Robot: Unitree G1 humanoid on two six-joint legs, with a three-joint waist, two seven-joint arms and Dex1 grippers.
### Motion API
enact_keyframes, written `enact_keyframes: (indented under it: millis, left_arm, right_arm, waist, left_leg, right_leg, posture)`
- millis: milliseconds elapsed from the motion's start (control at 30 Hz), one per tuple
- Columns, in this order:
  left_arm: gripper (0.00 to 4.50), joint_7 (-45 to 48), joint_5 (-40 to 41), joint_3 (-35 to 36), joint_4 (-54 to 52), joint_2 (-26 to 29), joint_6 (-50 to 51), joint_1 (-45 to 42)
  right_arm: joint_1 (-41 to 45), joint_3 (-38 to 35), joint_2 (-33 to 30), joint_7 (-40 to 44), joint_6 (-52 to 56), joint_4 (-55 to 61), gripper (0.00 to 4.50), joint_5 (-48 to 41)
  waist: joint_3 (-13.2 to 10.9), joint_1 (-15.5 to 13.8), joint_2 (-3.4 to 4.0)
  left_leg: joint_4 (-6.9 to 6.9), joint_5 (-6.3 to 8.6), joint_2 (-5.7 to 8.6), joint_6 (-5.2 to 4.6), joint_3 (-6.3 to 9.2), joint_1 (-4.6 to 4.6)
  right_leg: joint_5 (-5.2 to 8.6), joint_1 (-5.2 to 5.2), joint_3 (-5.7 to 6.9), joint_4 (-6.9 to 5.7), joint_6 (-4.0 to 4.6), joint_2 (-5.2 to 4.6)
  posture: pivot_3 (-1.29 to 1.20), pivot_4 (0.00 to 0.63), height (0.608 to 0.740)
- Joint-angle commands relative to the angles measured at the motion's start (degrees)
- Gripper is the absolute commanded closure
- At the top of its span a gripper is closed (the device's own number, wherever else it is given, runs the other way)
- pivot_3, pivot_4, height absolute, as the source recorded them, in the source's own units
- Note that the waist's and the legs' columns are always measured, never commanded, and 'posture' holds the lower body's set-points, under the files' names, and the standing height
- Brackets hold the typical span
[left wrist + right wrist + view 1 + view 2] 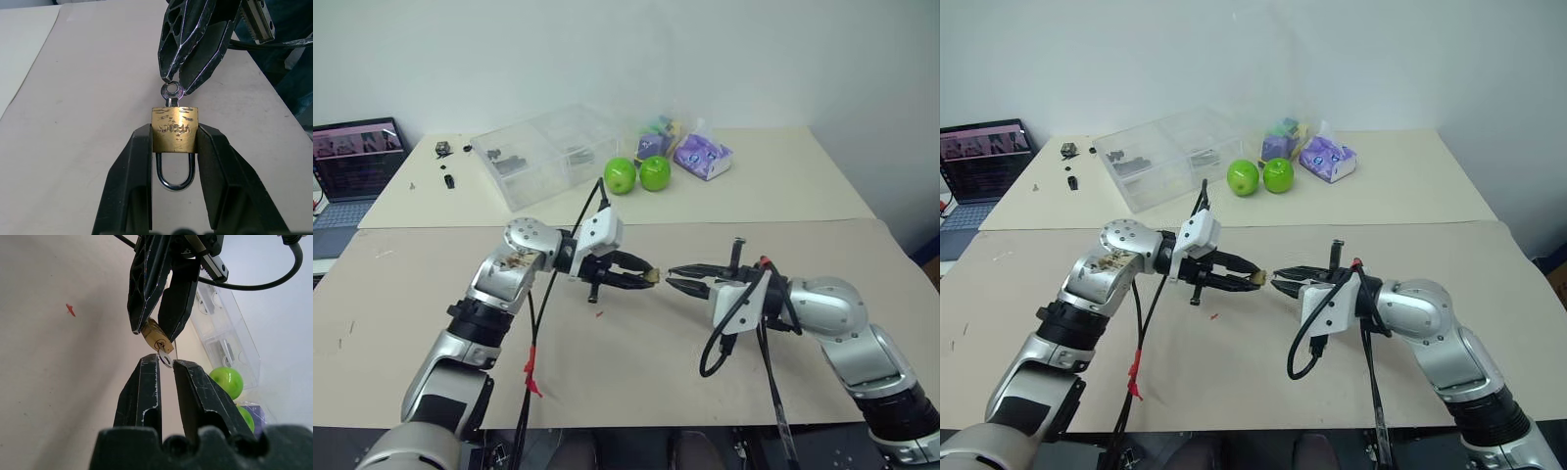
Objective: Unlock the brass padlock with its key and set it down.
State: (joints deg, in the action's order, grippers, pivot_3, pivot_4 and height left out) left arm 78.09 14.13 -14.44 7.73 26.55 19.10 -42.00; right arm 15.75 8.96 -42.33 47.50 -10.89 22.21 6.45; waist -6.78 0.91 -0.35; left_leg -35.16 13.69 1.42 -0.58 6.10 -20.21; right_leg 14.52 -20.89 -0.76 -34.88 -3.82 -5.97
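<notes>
Two wrist views give you detail: left gripper [173, 142] clamps brass padlock [175, 129]; right gripper [165, 363] is part open at the key [165, 358]. Head views add green apples [637, 174].

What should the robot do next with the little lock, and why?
Probably grip and turn the key. The left gripper holds the padlock, its shackle looks closed, and the right gripper has its fingertips still apart at the key's ring, so a grip and a twist may open it.

Left hand [173, 152] clamps the brass padlock [175, 129]; right hand [172, 85] is part open at its key [171, 91]
</notes>
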Motion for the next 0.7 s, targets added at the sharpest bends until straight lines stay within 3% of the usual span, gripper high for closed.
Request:
enact_keyframes:
  millis: [33,700]
  left_arm:
    - [3.68,-0.1,1.07,0.92,-0.57,0.22,-1.26,-0.14]
    - [3.68,0.39,0.5,0.15,2.25,-0.22,-3.78,-0.24]
  right_arm:
    - [0.92,-1.25,-0.05,-0.09,-0.33,2.35,3.67,-1.26]
    - [1.64,0.5,1.38,-0.91,-1.63,0.58,3.67,1.19]
  waist:
    - [0.0,0.0,0.0]
    - [0.0,0.0,0.0]
  left_leg:
    - [0.0,0.0,0.0,0.0,0.0,0.0]
    - [-0.01,0.0,0.0,0.0,0.0,0.0]
  right_leg:
    - [0.0,0.0,0.0,0.0,0.0,0.0]
    - [0.01,0.0,0.0,-0.01,0.01,0.0]
  posture:
    - [0.0,0.15,0.74]
    - [0.0,0.15,0.74]
